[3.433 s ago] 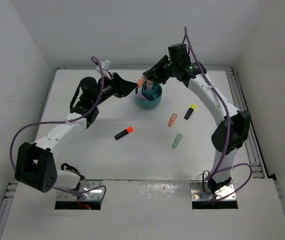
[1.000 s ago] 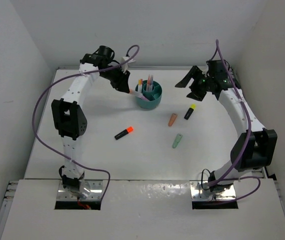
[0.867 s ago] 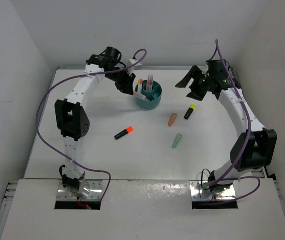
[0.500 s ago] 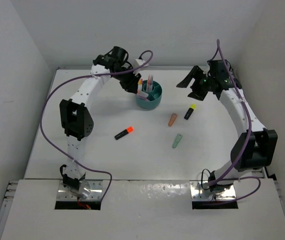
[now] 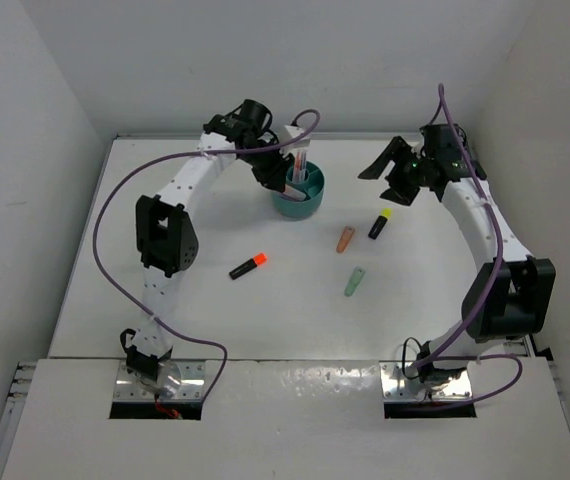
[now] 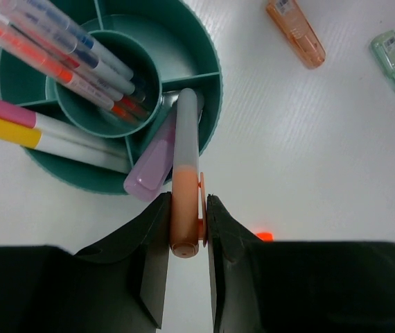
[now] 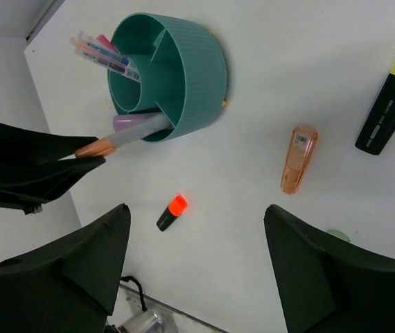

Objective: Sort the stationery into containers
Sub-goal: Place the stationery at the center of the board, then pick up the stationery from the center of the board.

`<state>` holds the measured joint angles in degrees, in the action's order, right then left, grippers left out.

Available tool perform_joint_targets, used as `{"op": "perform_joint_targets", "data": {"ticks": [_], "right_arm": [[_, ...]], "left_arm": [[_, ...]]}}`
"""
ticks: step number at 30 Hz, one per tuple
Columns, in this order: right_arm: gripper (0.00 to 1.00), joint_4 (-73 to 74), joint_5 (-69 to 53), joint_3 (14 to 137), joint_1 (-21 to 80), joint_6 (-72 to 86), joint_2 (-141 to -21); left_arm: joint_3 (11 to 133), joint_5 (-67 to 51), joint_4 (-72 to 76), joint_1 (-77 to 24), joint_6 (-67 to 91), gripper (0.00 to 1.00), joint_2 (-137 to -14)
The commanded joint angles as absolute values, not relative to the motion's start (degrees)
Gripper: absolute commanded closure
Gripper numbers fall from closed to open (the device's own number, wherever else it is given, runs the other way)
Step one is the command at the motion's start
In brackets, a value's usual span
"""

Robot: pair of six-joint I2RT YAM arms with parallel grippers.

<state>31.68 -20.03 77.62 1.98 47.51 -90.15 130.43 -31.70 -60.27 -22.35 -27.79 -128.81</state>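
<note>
At cup's (image 6: 215, 118) outer ring, pen (image 6: 185, 166) tip now inside compartment beside lilac marker (image 6: 152, 170). Second ago it was short of rim, so release likely next. Pen thin, tilted, grey barrel, orange clipped cap. Left gripper (image 6: 186, 222) pinches cap end. Right gripper (image 5: 387, 178) hangs wide open, empty, near black-yellow marker (image 5: 380, 223).

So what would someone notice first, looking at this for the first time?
The left hand, shut on an orange-and-grey pen whose tip sits in a ring compartment of the teal organiser cup at the back of the table. In front of it lie loose a black-orange marker, an orange marker, a green marker and a black-yellow marker, with the right hand open near the last.
</note>
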Motion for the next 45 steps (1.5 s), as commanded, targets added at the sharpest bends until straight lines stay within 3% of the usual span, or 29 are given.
{"op": "perform_joint_targets", "data": {"ticks": [1,2,5,8,12,14,18,23,30,45], "right_arm": [[0.24,30.06,-20.57,76.82,1.41,45.97,-90.00],[0.24,30.32,-20.22,76.64,1.49,45.62,-90.00],[0.25,31.55,-19.08,76.38,1.15,44.13,-90.52],[0.26,32.95,-15.40,76.03,0.79,42.46,-91.23],[0.31,34.01,-12.14,76.11,0.35,40.17,-92.37],[0.36,34.19,-8.71,76.38,0.35,37.89,-93.33],[0.45,34.37,-3.61,76.38,0.53,34.72,-95.70],[0.48,33.75,1.84,77.43,1.06,33.92,-100.71],[0.46,34.80,2.72,84.45,0.26,35.33,-111.96],[0.49,34.63,3.34,90.26,0.26,34.54,-123.83]], "left_arm": [[132.80,-32.08,-58.28,-23.55,-27.86,0.76,-128.50],[132.89,-31.91,-57.66,-23.73,-27.34,0.63,-128.41],[133.16,-32.26,-56.52,-23.82,-25.59,0.55,-127.97],[132.11,-32.17,-52.22,-23.29,-22.25,0.34,-124.73],[129.82,-32.96,-41.62,-21.27,-15.49,0.33,-119.37],[127.80,-32.96,-36.85,-19.35,-9.53,0.20,-115.16],[121.49,-32.08,-27.45,-16.62,-3.53,0.12,-108.30],[112.87,-26.99,-26.27,-14.68,-1.84,0.00,-100.82],[100.99,-9.42,-26.01,-13.54,2.11,0.00,-91.24],[95.45,-6.33,-30.58,-9.14,0.26,0.00,-88.68]]}}
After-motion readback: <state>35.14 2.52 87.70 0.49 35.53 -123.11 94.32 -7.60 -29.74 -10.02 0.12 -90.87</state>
